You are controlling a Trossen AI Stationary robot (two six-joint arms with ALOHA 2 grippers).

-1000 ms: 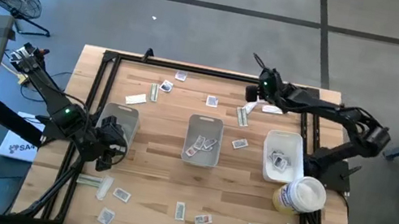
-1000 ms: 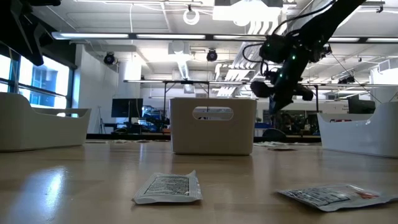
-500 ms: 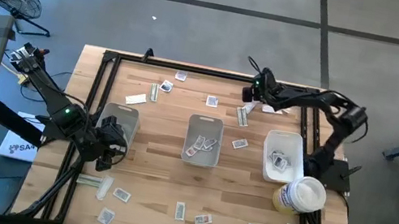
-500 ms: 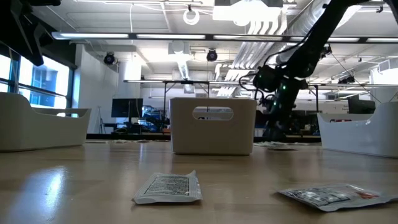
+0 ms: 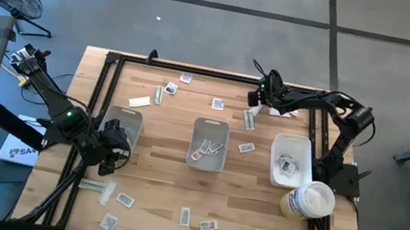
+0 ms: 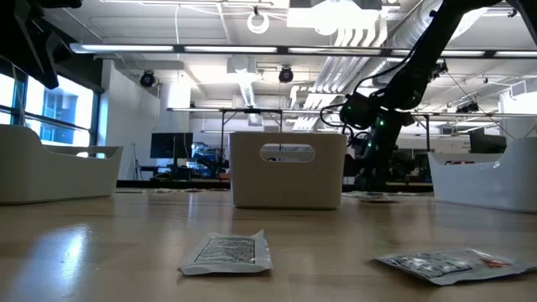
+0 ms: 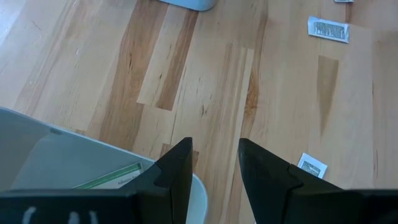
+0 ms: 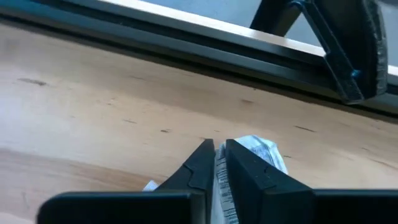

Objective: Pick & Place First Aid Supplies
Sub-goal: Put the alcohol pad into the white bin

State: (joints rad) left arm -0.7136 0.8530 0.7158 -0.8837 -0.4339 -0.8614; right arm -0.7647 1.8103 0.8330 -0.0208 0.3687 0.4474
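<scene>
**Little first aid packets all over the counter**

One white packet with dark print (image 8: 239,163) sits pinched between the tips of the right claw (image 8: 216,163), at the far edge of the counter (image 5: 167,138). It looks crumpled. A long pale strip (image 5: 249,119) lies flat just beside that claw.

More small flat packets lie well away from it. A few rest in the middle tray (image 5: 196,126), and some in the white tray (image 5: 303,149). A green-white strip (image 7: 109,176) lies in the tray under the left claw (image 7: 214,163).
</scene>
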